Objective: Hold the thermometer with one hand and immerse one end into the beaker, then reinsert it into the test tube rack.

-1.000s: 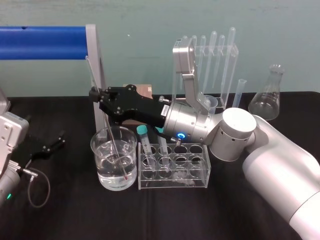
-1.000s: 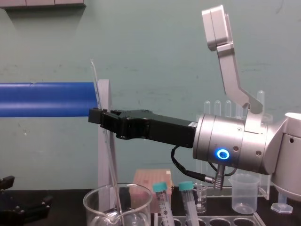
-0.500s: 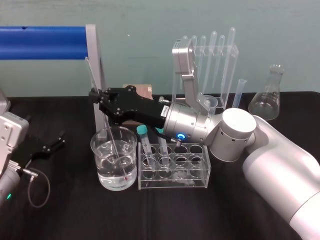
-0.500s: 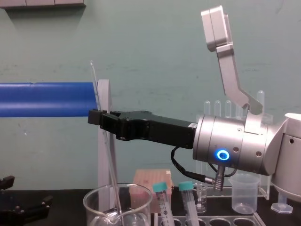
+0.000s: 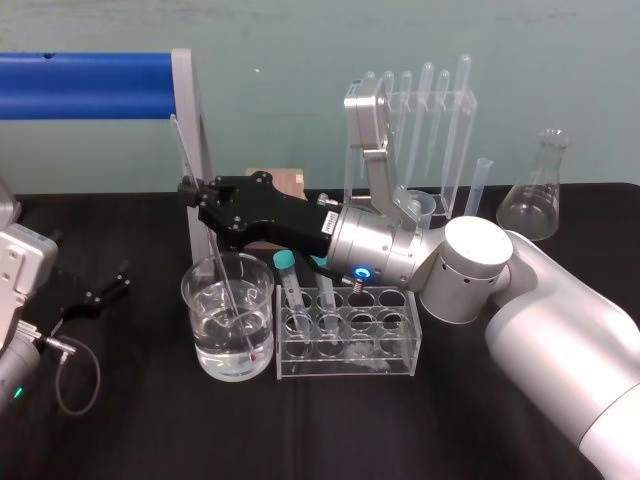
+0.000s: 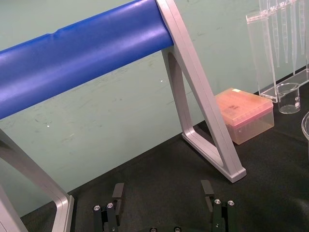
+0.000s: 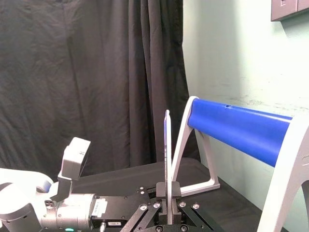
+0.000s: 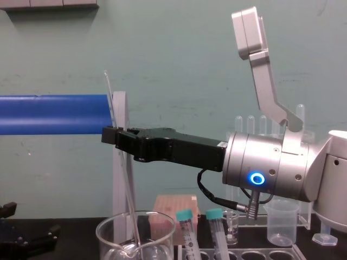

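right fingers (image 5: 188, 190) pinching thermometer (image 5: 182, 150), tip in beaker (image 5: 192, 310)

beaker (image 8: 162, 239) base: cut off below | thermometer (image 8: 124, 184) marks: illegible

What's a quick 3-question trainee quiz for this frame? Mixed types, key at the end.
1. True or false: the lower end of the long, thin clear glass thermometer is inside the wide clear glass beaker.
2. Which gripper holds the thermometer? A. left B. right C. neither
3. How many teal-capped tubes stand in the low clear test tube rack?
Key:
1. True; it slants down with its tip near the beaker's bottom.
2. B; the right gripper is shut on it above the beaker, while the left gripper sits parked and open, low on the robot's left.
3. Two.
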`<move>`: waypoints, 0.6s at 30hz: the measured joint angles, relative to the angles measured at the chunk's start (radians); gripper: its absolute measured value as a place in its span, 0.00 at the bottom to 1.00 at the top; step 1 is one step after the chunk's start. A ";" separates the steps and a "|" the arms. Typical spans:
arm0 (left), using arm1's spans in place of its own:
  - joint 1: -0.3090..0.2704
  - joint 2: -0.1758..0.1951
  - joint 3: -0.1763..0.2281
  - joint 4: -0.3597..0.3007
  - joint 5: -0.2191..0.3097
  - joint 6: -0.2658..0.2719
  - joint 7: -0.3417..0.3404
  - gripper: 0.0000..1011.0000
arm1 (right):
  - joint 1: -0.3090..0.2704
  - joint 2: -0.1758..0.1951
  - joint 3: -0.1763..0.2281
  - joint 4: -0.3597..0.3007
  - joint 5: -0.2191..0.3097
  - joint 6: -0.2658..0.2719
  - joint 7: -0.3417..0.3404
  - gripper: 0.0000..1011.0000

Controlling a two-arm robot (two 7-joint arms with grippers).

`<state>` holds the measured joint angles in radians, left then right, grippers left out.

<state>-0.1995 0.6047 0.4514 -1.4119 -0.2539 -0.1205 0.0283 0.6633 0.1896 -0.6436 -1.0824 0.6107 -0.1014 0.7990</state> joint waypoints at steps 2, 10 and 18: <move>0.000 0.000 0.000 0.000 0.000 0.000 0.000 1.00 | 0.000 0.000 0.000 0.000 0.000 0.000 0.000 0.06; 0.000 0.000 0.000 0.000 0.000 0.000 0.000 1.00 | -0.001 0.002 -0.001 -0.006 -0.002 0.001 -0.002 0.06; 0.000 0.000 0.000 0.000 0.000 0.000 0.000 1.00 | -0.002 0.004 -0.003 -0.010 -0.003 0.002 -0.002 0.06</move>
<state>-0.1995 0.6047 0.4514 -1.4120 -0.2539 -0.1205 0.0283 0.6609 0.1936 -0.6463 -1.0921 0.6081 -0.0990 0.7972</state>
